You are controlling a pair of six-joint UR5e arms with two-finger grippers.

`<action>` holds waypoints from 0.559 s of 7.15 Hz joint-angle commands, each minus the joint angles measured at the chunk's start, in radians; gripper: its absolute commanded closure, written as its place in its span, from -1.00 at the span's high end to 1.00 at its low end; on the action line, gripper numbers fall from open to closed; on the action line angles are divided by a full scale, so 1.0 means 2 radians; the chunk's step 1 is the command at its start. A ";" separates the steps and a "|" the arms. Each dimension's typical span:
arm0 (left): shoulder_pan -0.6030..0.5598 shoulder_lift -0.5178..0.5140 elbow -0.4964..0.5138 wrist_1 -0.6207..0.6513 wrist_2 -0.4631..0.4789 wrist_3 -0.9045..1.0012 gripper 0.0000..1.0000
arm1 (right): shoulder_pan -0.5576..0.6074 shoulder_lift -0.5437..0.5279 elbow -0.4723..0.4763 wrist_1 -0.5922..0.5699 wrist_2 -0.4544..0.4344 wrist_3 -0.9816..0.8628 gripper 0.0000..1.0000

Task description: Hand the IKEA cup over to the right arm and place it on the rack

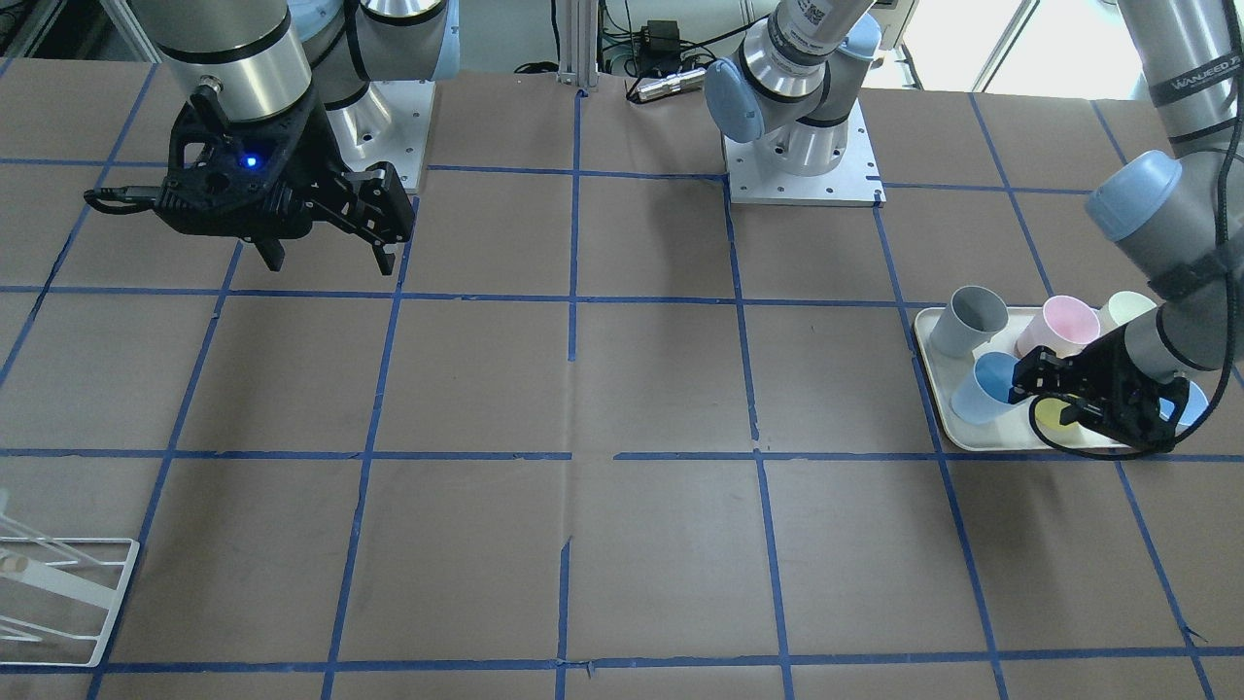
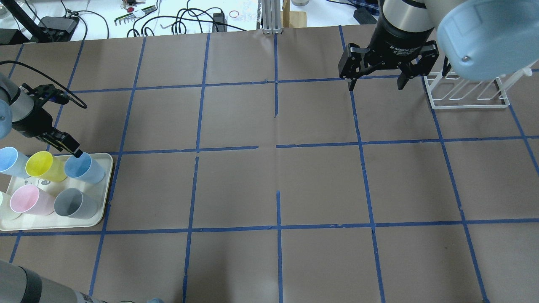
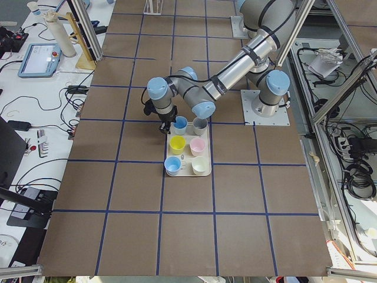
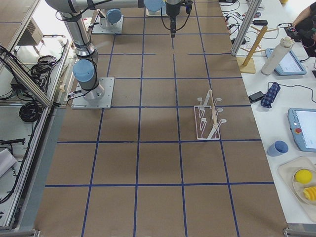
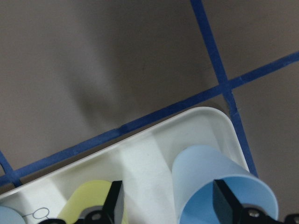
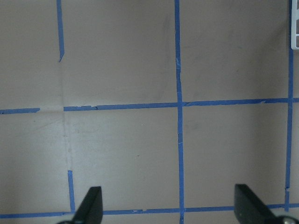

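Observation:
A pale-blue IKEA cup (image 2: 85,167) stands upright at the corner of the beige tray (image 2: 106,208); it also shows in the front view (image 1: 984,389) and the left wrist view (image 5: 219,186). My left gripper (image 2: 71,149) is open right at this cup's rim. In the left wrist view one finger (image 5: 225,205) is over the cup's mouth and the other (image 5: 115,201) is outside its wall, beside the yellow cup (image 5: 88,205). A second blue cup (image 2: 10,162) sits at the tray's far end. My right gripper (image 2: 374,86) is open and empty, high above the table next to the white wire rack (image 2: 467,90).
The tray also holds a yellow cup (image 2: 42,166), a pink cup (image 2: 27,200), a grey cup (image 2: 73,203) and a pale cup (image 1: 1127,311). The brown table (image 2: 278,181) has blue tape lines. The arm bases (image 1: 802,160) stand at the robot's side.

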 commanded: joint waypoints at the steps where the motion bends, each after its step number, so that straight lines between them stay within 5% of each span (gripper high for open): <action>1: 0.000 -0.002 0.000 -0.003 0.001 0.000 0.44 | 0.000 0.000 0.000 0.000 0.000 0.001 1.00; 4: 0.000 -0.001 0.000 -0.013 0.001 -0.001 0.22 | 0.000 0.000 0.000 0.001 -0.001 0.001 1.00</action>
